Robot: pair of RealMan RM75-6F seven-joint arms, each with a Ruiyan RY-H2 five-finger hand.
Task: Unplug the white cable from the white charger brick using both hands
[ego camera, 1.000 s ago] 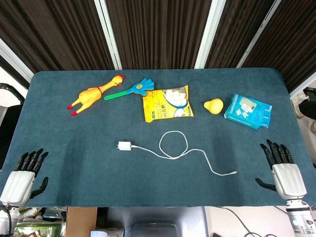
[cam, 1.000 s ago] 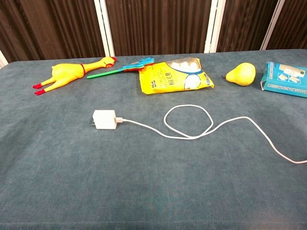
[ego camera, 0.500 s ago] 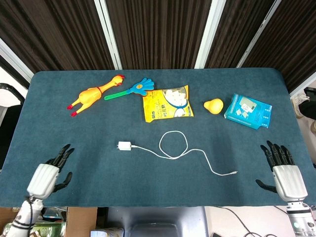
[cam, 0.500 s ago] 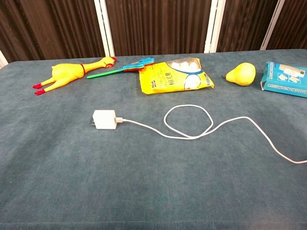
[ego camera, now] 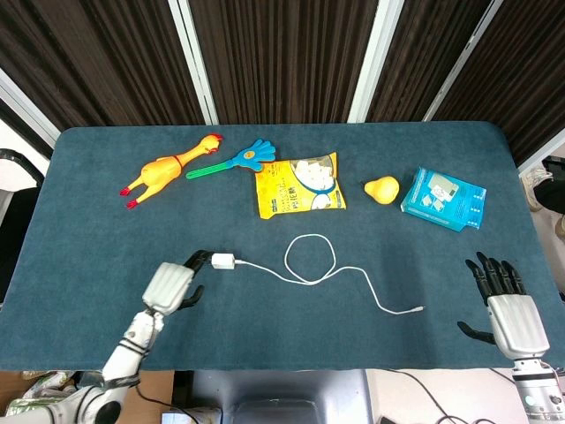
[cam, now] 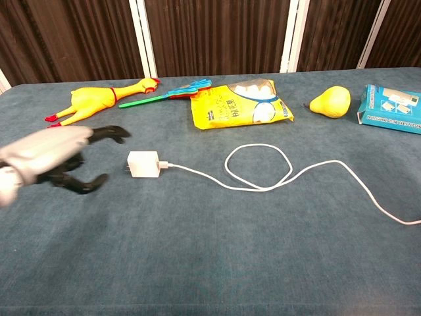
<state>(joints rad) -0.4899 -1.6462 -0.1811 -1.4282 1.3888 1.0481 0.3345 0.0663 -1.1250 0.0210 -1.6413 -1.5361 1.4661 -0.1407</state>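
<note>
At the left-centre of the blue felt table [ego camera: 88, 203], the left hand [ego camera: 169, 284] has moved from the near edge to just beside the small white charger brick [ego camera: 222, 261], fingers apart and holding nothing, the thin white cable [ego camera: 311, 269] still plugged in, while the right hand [ego camera: 508, 309] waits spread at the near right edge.

Left robot hand [ego camera: 170, 284] extended, fingers apart — right robot hand [ego camera: 509, 309] open.

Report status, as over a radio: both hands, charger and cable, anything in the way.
Left hand open beside charger, not gripping. Right hand open at table edge. Cable plugged in, looped. Nothing blocking.
</note>
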